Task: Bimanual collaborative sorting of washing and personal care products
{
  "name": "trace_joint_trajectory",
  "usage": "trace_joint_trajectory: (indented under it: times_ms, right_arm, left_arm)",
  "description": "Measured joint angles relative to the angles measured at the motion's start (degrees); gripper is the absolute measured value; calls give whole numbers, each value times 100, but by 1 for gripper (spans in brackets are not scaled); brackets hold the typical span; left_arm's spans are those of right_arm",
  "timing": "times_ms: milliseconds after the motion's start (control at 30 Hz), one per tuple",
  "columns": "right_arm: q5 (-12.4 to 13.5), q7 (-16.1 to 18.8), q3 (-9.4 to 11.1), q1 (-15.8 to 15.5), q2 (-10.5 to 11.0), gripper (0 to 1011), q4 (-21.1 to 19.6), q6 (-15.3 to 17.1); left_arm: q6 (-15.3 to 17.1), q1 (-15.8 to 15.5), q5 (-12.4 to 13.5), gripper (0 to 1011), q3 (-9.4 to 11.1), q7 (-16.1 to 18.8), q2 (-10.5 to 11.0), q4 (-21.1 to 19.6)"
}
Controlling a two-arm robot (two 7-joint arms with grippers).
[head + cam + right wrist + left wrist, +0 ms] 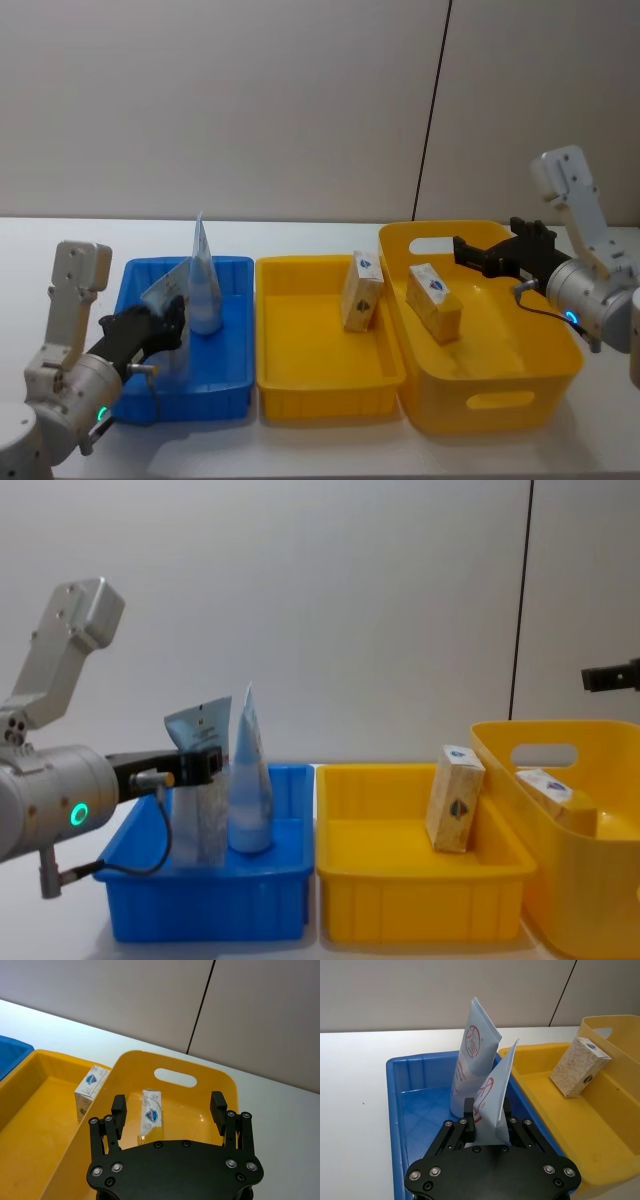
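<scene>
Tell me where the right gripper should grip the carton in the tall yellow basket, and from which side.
Probably from above, closing across the narrow sides near its raised, blue-marked end: the carton leans inside the basket, whose walls block a sideways approach. The open right gripper hovers above the basket; the left gripper holds a tube over the blue tray.

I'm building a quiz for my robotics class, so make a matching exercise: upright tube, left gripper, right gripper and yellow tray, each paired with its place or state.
1 upright tube
2 left gripper
3 right gripper
4 yellow tray

A open, above the yellow basket
B holds a speckled carton
C shut on a second tube
D stands in the blue tray

Pairs: 1-D, 2-C, 3-A, 4-B
</scene>
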Motion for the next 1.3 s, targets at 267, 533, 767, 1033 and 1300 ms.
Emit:
trace_joint_trajectory:
  times_ms: [267, 533, 767, 1033, 1300]
  right_arm:
    - [0, 0, 0, 0, 0, 1002, 0, 0]
    - [0, 0, 0, 0, 0, 1002, 0, 0]
    - [0, 0, 0, 0, 0, 1002, 0, 0]
    - [-21, 26, -35, 2, 15, 1002, 0, -49]
    - [-67, 257, -187, 15, 126, 1002, -25, -310]
  left_arm:
    - [225, 7, -93, 253, -64, -159, 81, -253]
    - [534, 26, -312, 253, -134, -425, 240, -745]
    - [731, 13, -459, 252, -181, -590, 355, -1187]
    - [835, -83, -555, 252, -164, -692, 398, -1475]
    - [875, -197, -614, 252, -93, -740, 396, -1604]
